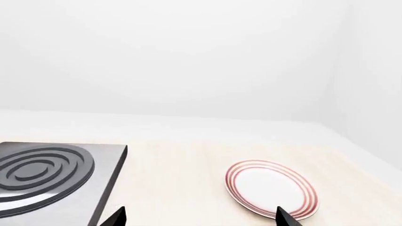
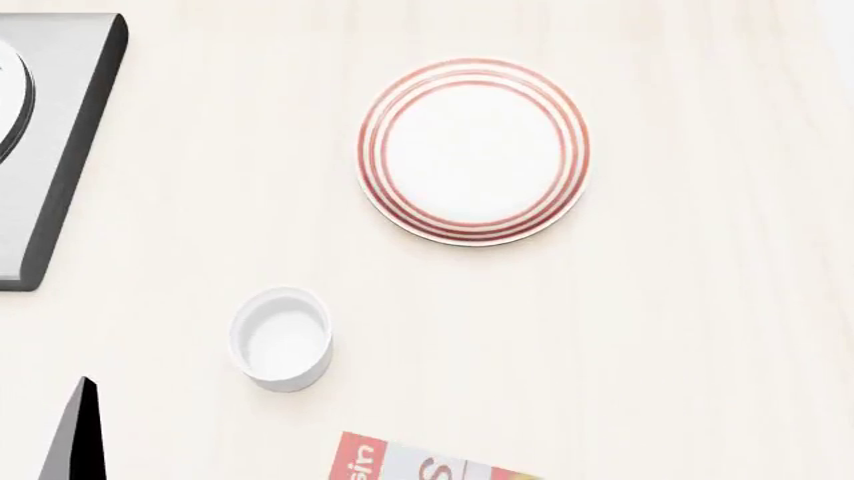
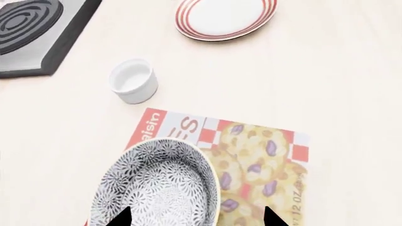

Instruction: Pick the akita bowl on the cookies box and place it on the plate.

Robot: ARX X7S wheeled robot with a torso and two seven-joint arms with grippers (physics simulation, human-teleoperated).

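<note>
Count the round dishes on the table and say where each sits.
3. The plate lies farthest out, the white cup sits nearer, and the akita bowl rests on the cookies box. Others may be out of view.

Pale cream wood-grain worktop (image 2: 694, 340), matte, evenly lit, soft faint shadows; plain white walls (image 1: 188, 56) behind it meeting in a corner in the left wrist view; grey stove slab with black coil burner (image 1: 37, 172) on the worktop at the head view's left edge

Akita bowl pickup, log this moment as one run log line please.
phase: pre-grasp | right gripper open over akita bowl | bowl on cookies box | plate bare | left gripper open, idle
</note>
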